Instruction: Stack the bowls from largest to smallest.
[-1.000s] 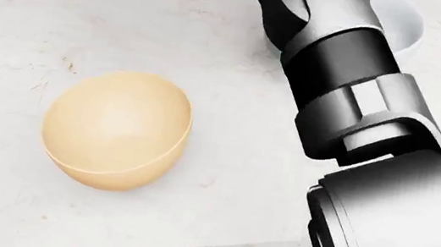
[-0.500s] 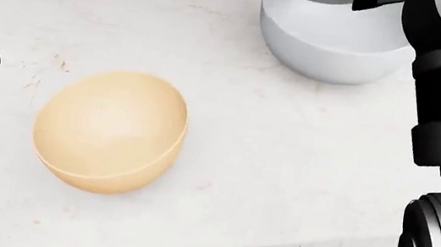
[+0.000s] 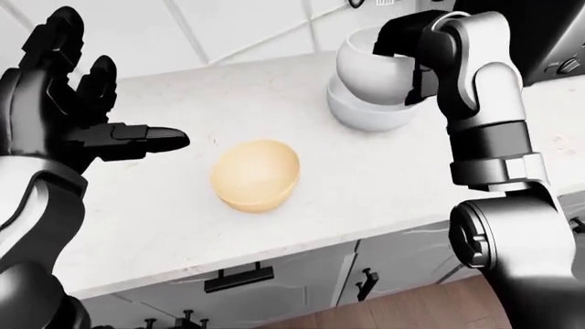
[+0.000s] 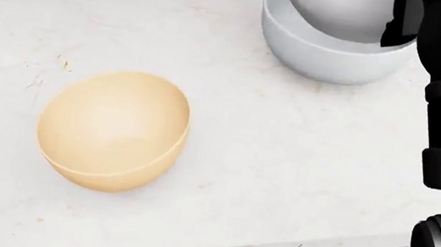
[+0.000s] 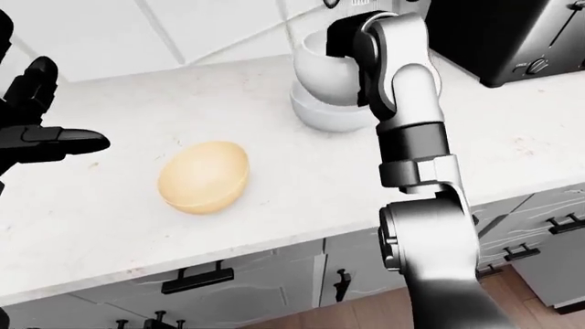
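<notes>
A tan bowl [image 4: 113, 128] stands upright on the white counter [image 4: 282, 170], its open inside showing. At the top right of the head view a large pale grey bowl [image 4: 332, 58] stands upright. A smaller white bowl [image 3: 370, 68] hangs tilted in its mouth; whether it touches I cannot tell. My right hand [image 3: 407, 58] is shut on that white bowl, black fingers over its rim and side. To the left of the tan bowl and apart from it, my left hand [image 3: 110, 113] is raised and open, fingers spread, holding nothing.
A black toaster [image 5: 512, 34] stands on the counter at the top right of the right-eye view. A tiled wall [image 3: 238, 27] rises behind the counter. Cabinet fronts with black handles [image 3: 239, 277] lie below the counter's near edge.
In the head view my right arm has swung from the middle to the right edge, uncovering the grey bowl. The white bowl has come down into its mouth. The tan bowl has stayed put.
</notes>
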Available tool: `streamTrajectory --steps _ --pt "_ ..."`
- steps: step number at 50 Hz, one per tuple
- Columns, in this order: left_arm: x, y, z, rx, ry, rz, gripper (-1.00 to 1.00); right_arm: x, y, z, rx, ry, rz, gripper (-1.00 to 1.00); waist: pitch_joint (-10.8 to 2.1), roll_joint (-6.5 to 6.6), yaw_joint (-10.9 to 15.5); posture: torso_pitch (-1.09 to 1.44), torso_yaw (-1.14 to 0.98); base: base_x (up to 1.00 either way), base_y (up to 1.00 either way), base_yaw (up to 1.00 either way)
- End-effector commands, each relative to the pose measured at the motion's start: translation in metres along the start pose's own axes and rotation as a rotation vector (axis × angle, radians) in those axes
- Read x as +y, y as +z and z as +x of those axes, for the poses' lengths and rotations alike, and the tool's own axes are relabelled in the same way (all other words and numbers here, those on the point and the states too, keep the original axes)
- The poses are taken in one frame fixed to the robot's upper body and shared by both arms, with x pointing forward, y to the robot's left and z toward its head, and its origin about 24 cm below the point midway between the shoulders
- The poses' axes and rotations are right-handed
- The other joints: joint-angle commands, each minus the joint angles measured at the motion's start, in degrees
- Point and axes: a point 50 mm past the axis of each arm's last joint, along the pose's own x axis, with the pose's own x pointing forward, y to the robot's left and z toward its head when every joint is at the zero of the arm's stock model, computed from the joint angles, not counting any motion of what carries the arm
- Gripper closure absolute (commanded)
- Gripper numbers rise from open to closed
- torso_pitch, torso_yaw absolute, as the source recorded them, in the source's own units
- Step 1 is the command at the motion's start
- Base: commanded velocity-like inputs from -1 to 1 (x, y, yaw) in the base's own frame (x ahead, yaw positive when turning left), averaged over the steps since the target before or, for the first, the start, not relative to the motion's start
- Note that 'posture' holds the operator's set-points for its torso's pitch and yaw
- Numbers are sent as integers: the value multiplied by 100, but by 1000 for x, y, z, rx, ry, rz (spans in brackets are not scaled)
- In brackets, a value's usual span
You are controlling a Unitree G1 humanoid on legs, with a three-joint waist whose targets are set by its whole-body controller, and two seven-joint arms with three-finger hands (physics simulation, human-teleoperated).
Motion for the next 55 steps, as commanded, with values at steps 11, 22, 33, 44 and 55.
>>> streamTrajectory --steps 11,22,33,44,55 --pt "3 14 -1 -82 15 9 -100 -23 -3 -11 21 -114 1 47 -191 19 -1 0 0 0 0 0" --pt "4 13 -1 -80 18 4 -100 -27 1 -20 9 -122 12 15 -188 26 3 0 0 0 0 0" --pt "3 16 -2 -86 18 2 -100 -28 0 -28 3 -112 25 -29 -186 18 -5 0 0 0 0 0" --pt "3 17 -1 -87 20 0 -100 -56 -4 -57 -8 -165 52 -36 -169 24 -9 0 0 0 0 0" --pt "3 14 -1 -83 24 0 -100 -75 22 -102 -153 -254 86 -35 -125 34 -33 0 0 0 0 0"
